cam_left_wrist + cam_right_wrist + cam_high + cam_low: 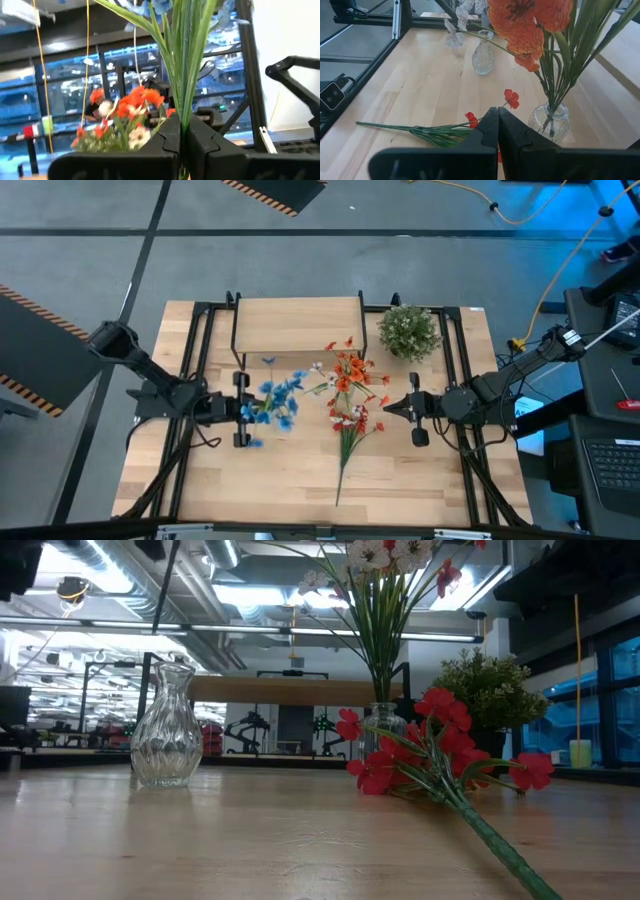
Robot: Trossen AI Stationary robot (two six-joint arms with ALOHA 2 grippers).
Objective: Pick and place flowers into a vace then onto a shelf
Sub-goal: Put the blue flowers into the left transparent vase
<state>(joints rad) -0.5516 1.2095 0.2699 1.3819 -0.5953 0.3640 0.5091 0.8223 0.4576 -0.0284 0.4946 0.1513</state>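
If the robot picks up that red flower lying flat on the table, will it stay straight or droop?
Probably it droops a little. The red flower has a long thin stem with the blooms bunched at one end, so held by the stem that end would likely sag. It looks light for its size. Lying flat, it seems unlikely to roll far, since its leaves splay outward.

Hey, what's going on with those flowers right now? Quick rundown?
Left gripper shut on blue sprig, held above the table. Right gripper shut, empty, beside the vase of orange flowers. Red sprig lying on table. Nothing in the way.
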